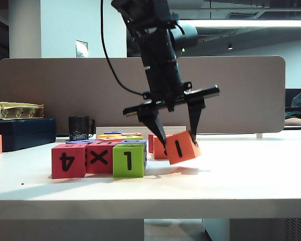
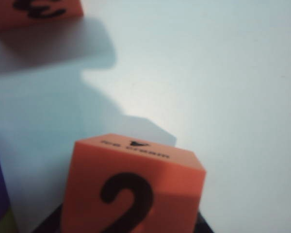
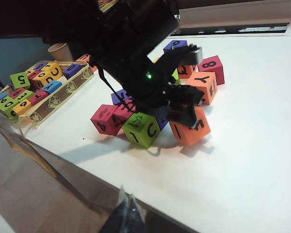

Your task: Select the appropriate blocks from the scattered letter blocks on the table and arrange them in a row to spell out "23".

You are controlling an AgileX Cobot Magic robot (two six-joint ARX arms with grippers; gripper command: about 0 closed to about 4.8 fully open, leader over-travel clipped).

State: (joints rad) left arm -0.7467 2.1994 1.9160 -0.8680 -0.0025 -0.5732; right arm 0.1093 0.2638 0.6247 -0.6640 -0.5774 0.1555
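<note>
My left gripper [image 1: 176, 141] is shut on an orange block [image 1: 183, 146], which it holds tilted, low over the white table [image 1: 241, 181]. The block shows a "1" in the exterior view and a "2" [image 2: 128, 196] in the left wrist view, where dark jaws flank its lower edges. The right wrist view shows the same orange block [image 3: 190, 127] beside the pile of scattered letter blocks [image 3: 203, 77]. Another orange block [image 2: 34, 12] lies further off on the table, its character cut off. My right gripper [image 3: 128, 213] hangs shut over the table's front edge, holding nothing.
Red "4" [image 1: 68, 160], red "X" [image 1: 100, 157] and lime-green "1" [image 1: 128, 160] blocks stand in a row left of the held block. A tray [image 3: 70, 86] holds several more blocks. A black mug [image 1: 79, 128] and a dark box [image 1: 20, 133] stand behind.
</note>
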